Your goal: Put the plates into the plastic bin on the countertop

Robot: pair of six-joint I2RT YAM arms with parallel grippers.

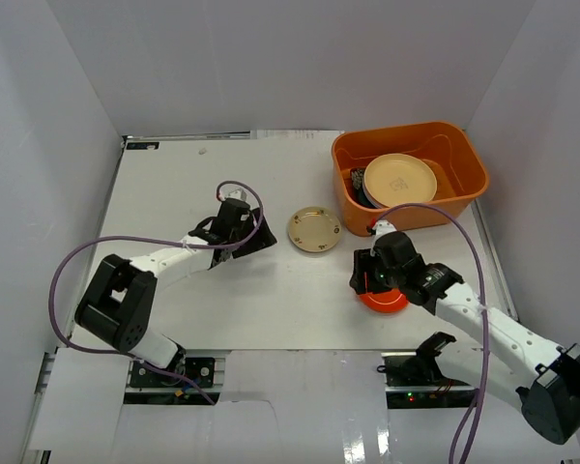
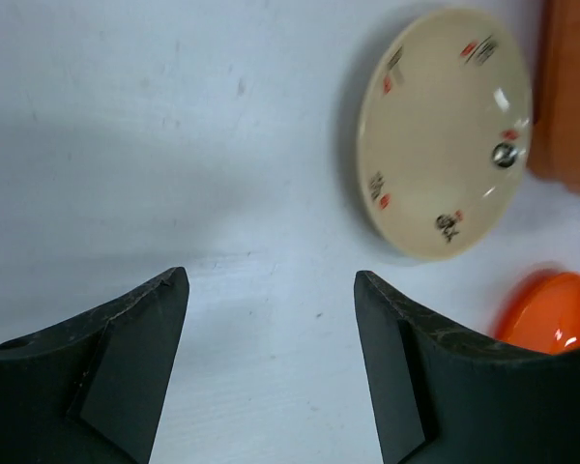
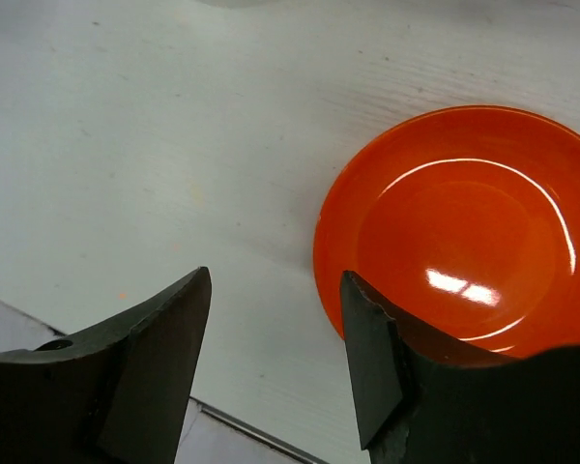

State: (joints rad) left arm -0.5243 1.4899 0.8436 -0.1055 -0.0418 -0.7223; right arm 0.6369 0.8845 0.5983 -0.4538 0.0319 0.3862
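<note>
Right gripper (image 3: 275, 290) looks set to grab the orange-red plate (image 3: 454, 232): jaws spread and empty, plate flat on the countertop (image 3: 174, 116) just beside one finger. Next move, I reckon: straddle its rim, pinch, carry to the plastic bin (image 1: 413, 213). Left gripper (image 2: 271, 290) is spread too, empty

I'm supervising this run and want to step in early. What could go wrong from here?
1. The open right claw sits over the rim of the glossy orange plate, which lies flat; the plate may skid or slip when pinched.
2. The bin already holds a cream plate resting on darker plates; another dropped in could slide or chip.
</note>
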